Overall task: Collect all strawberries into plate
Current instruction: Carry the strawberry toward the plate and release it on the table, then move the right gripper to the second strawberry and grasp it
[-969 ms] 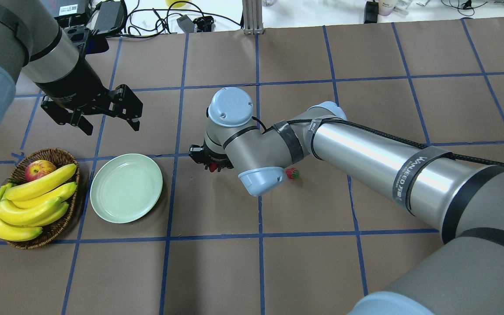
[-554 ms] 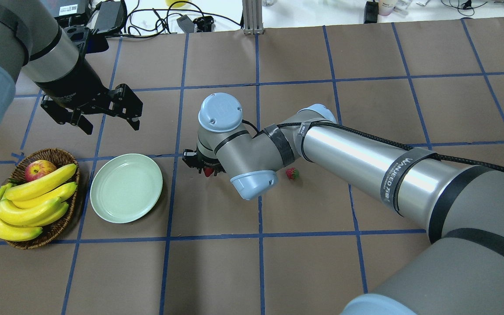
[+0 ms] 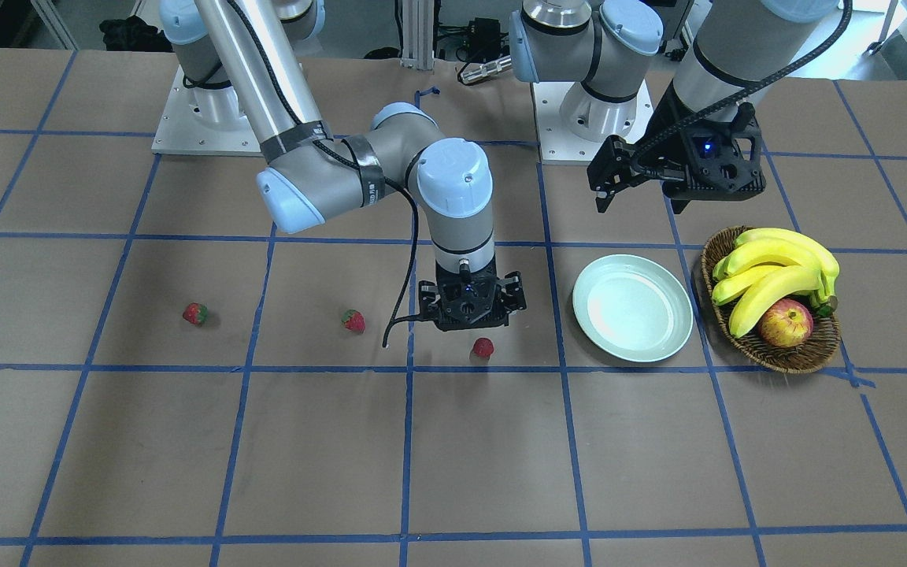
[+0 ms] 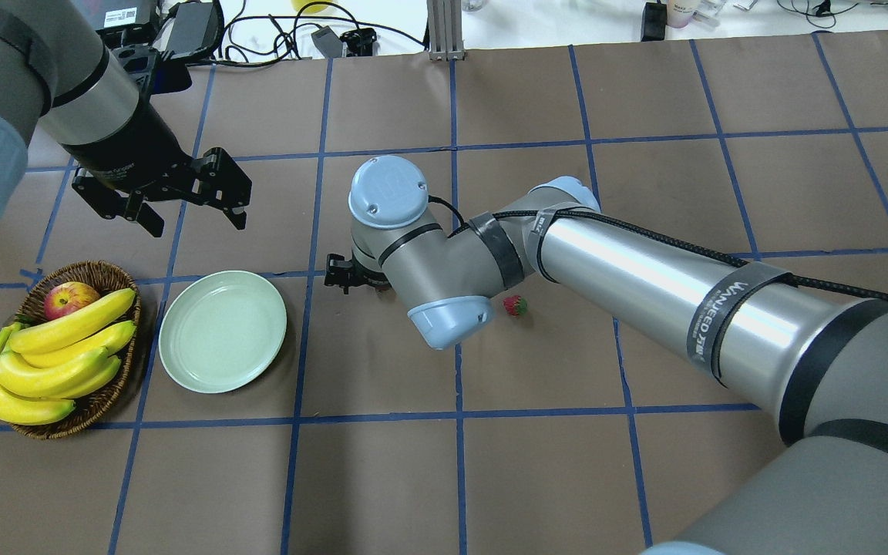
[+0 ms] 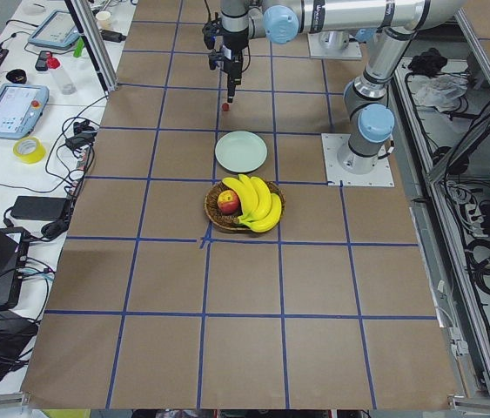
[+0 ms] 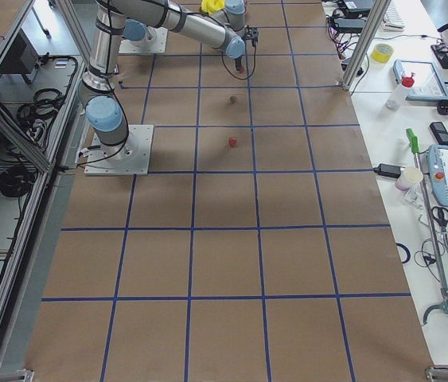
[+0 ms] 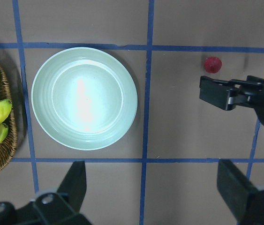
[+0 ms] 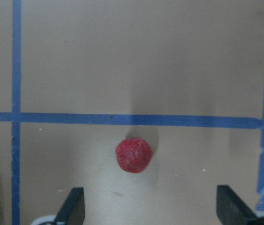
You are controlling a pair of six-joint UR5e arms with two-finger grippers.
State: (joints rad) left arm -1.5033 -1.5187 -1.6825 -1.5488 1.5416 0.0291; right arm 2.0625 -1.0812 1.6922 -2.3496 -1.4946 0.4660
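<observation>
Three red strawberries lie on the brown table in the front-facing view: one at the left (image 3: 195, 313), one in the middle (image 3: 353, 320), one (image 3: 483, 347) just in front of my right gripper (image 3: 469, 305). The right wrist view shows that berry (image 8: 133, 155) lying on the paper, apart from the open fingers (image 8: 73, 208). In the overhead view only the middle berry (image 4: 516, 305) shows; the right arm hides the others. The empty mint plate (image 4: 222, 331) sits left of the right gripper (image 4: 340, 274). My left gripper (image 4: 197, 222) hovers open and empty beyond the plate (image 7: 84, 140).
A brown wicker basket (image 4: 97, 271) with bananas (image 4: 58, 351) and a red-yellow apple (image 4: 70, 299) stands right beside the plate on its left. Blue tape lines grid the table. Cables and devices lie along the far edge.
My right gripper has risen a little and opened. The red berry seen at its fingertips earlier is now hidden under the wrist in the overhead view. The left arm has not moved.
</observation>
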